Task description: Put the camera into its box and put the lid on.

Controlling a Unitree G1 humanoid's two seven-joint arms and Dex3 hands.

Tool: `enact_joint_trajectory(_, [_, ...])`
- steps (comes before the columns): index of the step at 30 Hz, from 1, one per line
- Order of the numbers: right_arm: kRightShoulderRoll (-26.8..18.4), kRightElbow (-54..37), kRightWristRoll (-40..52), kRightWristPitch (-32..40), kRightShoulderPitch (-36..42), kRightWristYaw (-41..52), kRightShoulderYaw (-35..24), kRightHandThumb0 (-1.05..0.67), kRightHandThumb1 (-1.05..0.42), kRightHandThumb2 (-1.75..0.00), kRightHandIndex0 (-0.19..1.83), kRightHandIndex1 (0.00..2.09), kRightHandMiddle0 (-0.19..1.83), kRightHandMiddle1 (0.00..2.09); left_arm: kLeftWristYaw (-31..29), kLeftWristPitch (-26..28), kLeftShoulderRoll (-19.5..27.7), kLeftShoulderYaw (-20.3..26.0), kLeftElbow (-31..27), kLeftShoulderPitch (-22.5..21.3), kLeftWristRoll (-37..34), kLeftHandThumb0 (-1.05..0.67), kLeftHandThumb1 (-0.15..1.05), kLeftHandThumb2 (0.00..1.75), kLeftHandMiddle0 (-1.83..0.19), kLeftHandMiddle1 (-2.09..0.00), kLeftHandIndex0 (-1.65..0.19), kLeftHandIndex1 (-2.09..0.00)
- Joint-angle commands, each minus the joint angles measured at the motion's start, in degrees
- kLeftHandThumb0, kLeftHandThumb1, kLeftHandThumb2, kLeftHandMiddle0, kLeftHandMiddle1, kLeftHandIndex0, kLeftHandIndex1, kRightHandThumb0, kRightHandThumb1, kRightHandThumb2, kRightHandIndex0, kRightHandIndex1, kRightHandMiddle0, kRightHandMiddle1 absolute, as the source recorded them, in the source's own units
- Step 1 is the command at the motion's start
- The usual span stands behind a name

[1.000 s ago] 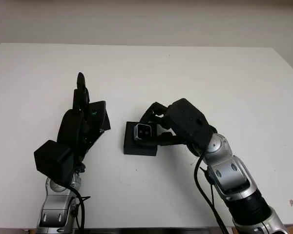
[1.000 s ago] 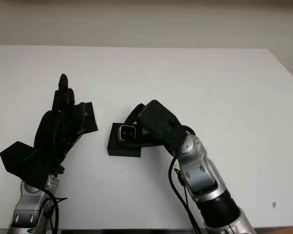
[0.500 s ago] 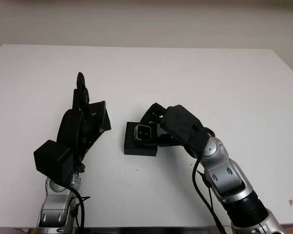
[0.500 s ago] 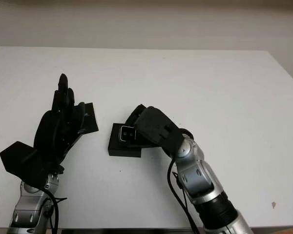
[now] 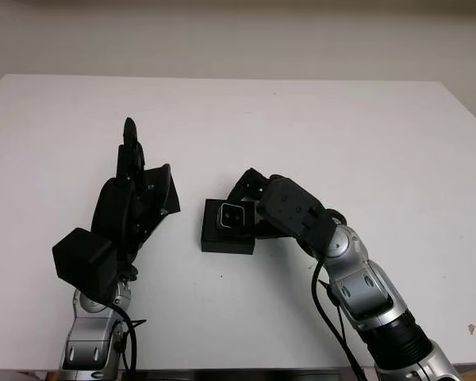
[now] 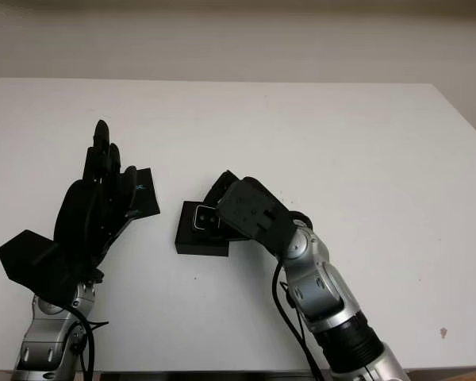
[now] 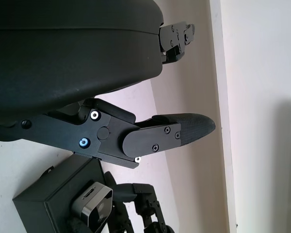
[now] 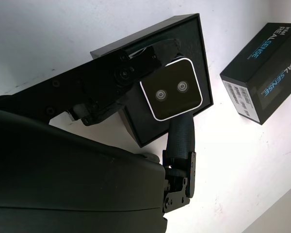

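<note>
A small silver camera (image 5: pixel 232 214) with two lenses (image 8: pixel 177 94) sits in the open top of its black box (image 5: pixel 222 243) at the table's middle. My right hand (image 5: pixel 250 208) reaches in from the right and is shut on the camera, with one finger (image 8: pixel 180 138) along its side and the others (image 8: pixel 128 65) across it. The lid (image 6: pixel 143 198), a black sleeve with blue lettering (image 8: pixel 266 90), lies left of the box. My left hand (image 5: pixel 131 178) is open and held raised beside the lid, partly hiding it.
The white table (image 5: pixel 341 127) stretches wide behind and to the right of the box. Its front edge (image 5: pixel 222 369) runs close to both arms. A small dark speck (image 5: pixel 471 328) lies at the near right.
My right hand has tipped lower over the box and its forearm has shifted slightly left. The camera stays at the box. The left hand has hardly moved.
</note>
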Motion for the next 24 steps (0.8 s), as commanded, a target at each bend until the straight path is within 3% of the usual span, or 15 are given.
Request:
enact_joint_trajectory(1, [-2.06,1.19,-1.09,-1.25,1.98,1.04,1.22,-0.35,-1.05,-0.22,0.29,0.18,0.34,2.09,-0.22,-0.36,0.47,0.28,-0.43,-0.88,-0.02,-0.58,1.05,0.56,0.19,0.0,0.19,0.0])
enact_joint_trajectory(4, [-3.33,1.21,-2.27,-5.66,2.94,1.57,1.79,-0.36,-1.04,-0.22,0.31,0.2,0.36,2.09,-0.13,0.04,0.51,0.31,-0.74,-0.87,0.1,-0.59,1.05,0.55,0.19,0.0,0.19,0.0])
enact_joint_trajectory(6, [-3.52,0.35,-2.15,-6.23,3.71,2.32,1.34,-0.38,-1.02,-0.15,0.27,0.2,0.18,2.09,-0.06,0.14,0.52,0.33,-0.87,-0.83,0.18,-0.6,1.05,0.55,0.19,0.0,0.19,0.0])
enact_joint_trajectory(7, [-4.21,-0.52,-2.06,-6.61,4.05,3.39,1.3,-0.45,-1.0,-0.12,0.19,0.17,0.01,1.97,-0.06,-0.08,0.56,0.34,-0.8,-0.85,0.26,-0.6,1.05,0.55,0.19,0.0,0.19,0.0])
enact_joint_trajectory(8, [-5.01,-1.36,-2.22,-7.23,4.36,4.32,1.39,-0.53,-0.99,-0.09,0.1,0.12,-0.11,1.66,-0.05,-0.12,0.57,0.36,-0.83,-0.82,0.27,-0.59,1.05,0.55,0.19,0.0,0.19,0.0])
enact_joint_trajectory(11, [-6.93,-3.2,-3.85,-10.22,5.4,5.22,1.84,-0.62,-1.0,-0.06,0.0,0.06,-0.18,1.08,0.09,0.12,0.68,0.35,-1.19,-0.68,0.58,-0.6,1.05,0.55,0.19,0.0,0.19,0.0])
enact_joint_trajectory(13, [-7.69,-3.57,-4.88,-13.58,6.34,4.49,1.8,-0.62,-1.0,-0.05,-0.03,0.05,-0.14,0.89,-0.04,0.02,0.77,0.35,-1.27,-0.56,0.55,-0.6,1.05,0.55,0.19,0.0,0.19,0.0])
enact_joint_trajectory(24, [-8.6,-2.92,-6.26,-25.08,9.19,2.1,-0.64,-0.59,-0.99,-0.05,-0.06,0.04,-0.12,0.74,0.1,-1.09,0.65,0.32,-0.99,-0.05,0.44,-0.61,1.05,0.54,0.19,0.0,0.19,0.0])
